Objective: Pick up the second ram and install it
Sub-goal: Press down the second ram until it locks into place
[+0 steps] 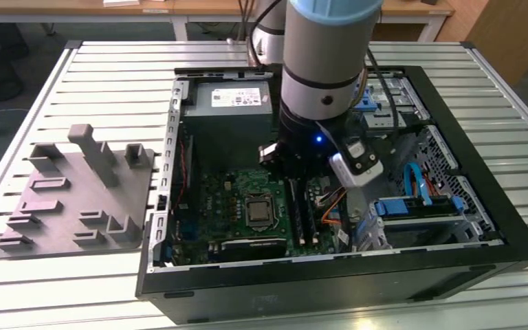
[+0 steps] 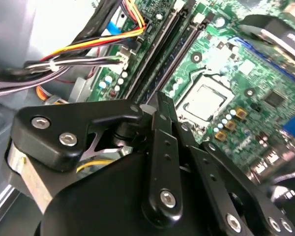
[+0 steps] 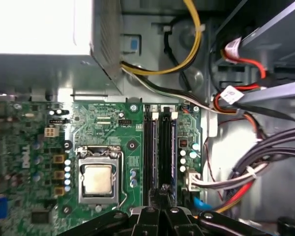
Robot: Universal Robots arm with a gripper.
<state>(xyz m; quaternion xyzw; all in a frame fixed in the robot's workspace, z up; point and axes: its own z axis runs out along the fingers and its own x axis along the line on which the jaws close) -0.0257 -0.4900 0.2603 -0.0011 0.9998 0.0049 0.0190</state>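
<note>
Slatted metal table (image 1: pixel 108 62), wooden desks behind. Grey tray (image 1: pixel 71 199) beside open computer case (image 1: pixel 484 227). Second ram (image 3: pixel 165 147) seated in motherboard (image 3: pixel 103 123) slot. Gripper (image 3: pixel 163 194) fingers closed together just above it.

Robot arm: grey tubes, pale blue caps, black gripper

A silver-grey cylindrical arm (image 1: pixel 324 62) with a pale blue joint cap and black ring seams is seen in the exterior view, with a small blue light below. A black gripper (image 2: pixel 160 128) of flat linkage bars, fastened by silver screws, is shown in the second wrist view.
</note>
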